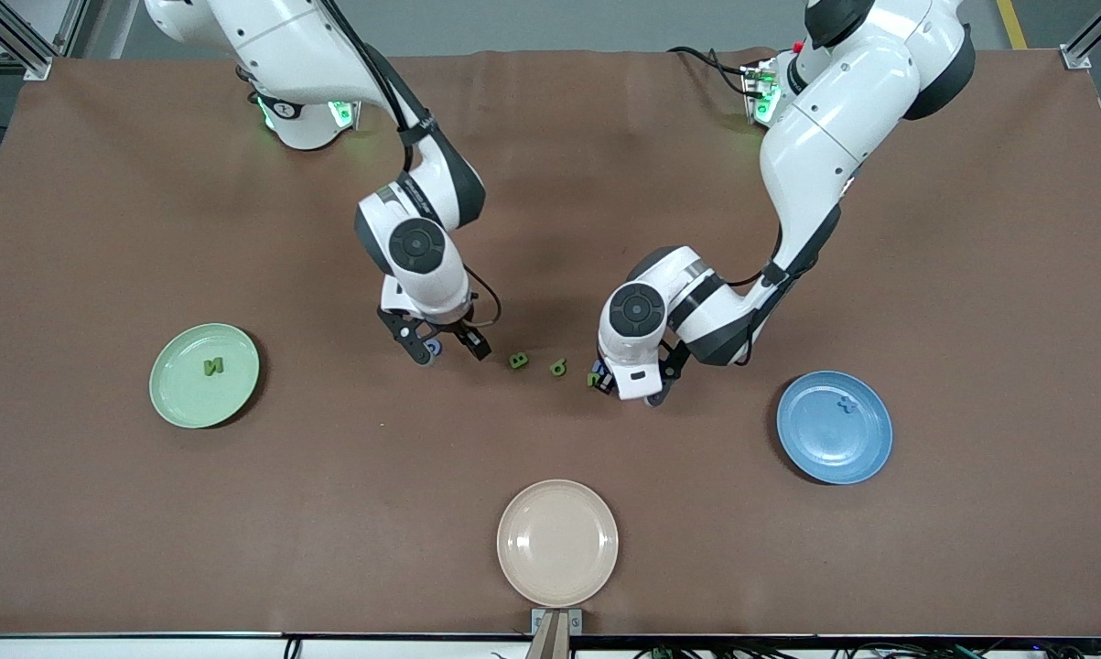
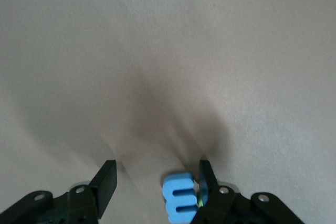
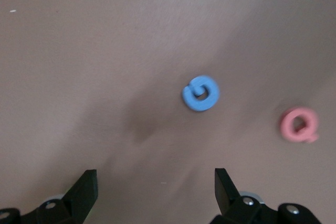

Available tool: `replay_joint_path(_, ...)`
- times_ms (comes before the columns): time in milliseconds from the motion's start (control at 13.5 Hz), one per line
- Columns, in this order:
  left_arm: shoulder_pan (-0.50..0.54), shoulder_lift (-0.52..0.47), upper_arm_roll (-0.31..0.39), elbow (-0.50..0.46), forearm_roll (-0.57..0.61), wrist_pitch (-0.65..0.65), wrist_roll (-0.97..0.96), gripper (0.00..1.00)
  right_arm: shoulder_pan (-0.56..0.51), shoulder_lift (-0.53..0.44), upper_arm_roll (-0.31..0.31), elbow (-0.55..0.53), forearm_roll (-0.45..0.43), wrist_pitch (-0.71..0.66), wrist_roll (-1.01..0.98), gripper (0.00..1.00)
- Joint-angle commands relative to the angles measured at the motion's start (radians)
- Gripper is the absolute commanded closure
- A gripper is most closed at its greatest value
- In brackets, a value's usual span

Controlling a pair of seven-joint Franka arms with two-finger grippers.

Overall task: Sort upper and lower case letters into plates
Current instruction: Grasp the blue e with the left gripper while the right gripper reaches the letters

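Three smooth round plates; chunky foam-like letters on matte brown cloth

We see bright, even light from above in the front view. Soft dark shadows sit under the arms. Both wrist views look blurry and dimmer.

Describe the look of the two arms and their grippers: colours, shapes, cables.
Both arms are glossy white rounded shells with black joint bands and round dark caps at the wrist. A thin black cable runs along each. The left gripper and right gripper have black wedge-shaped fingers. Green lights glow at both bases.
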Motion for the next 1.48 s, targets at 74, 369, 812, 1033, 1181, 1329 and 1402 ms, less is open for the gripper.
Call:
replay_joint_path(74, -0.022, 0.025, 0.006, 0.018, -0.001, 0.045, -0.018, 0.35, 0.026, 0.117, -0.011, 0.181, 0.003, -0.016, 0.153, 0.02)
replay_joint_path(369, -0.035, 0.035, 0.006, 0.018, 0.004, 0.060, -0.016, 0.63, 0.049, 0.188, -0.011, 0.263, 0.003, -0.017, 0.184, 0.02)
replay_joint_path(812, 0.001, -0.011, 0.016, 0.021, 0.124, 0.057, 0.031, 1.00, 0.077, 0.211, -0.011, 0.278, 0.018, -0.034, 0.179, 0.22)
replay_joint_path(1033, 0.079, -0.089, 0.013, 0.018, 0.143, 0.037, 0.173, 1.00, 0.088, 0.210, -0.010, 0.278, 0.018, -0.049, 0.178, 0.34)
replay_joint_path(1181, 0.144, -0.128, 0.001, 0.012, 0.142, -0.019, 0.331, 1.00, 0.088, 0.213, -0.011, 0.278, 0.018, -0.048, 0.176, 0.34)
replay_joint_path(1329, 0.214, -0.163, -0.011, 0.000, 0.133, -0.072, 0.489, 1.00, 0.088, 0.214, -0.011, 0.278, 0.018, -0.048, 0.176, 0.36)
replay_joint_path(1402, 0.263, -0.188, -0.025, -0.031, 0.133, -0.087, 0.570, 1.00, 0.088, 0.214, -0.010, 0.278, 0.018, -0.048, 0.176, 0.38)
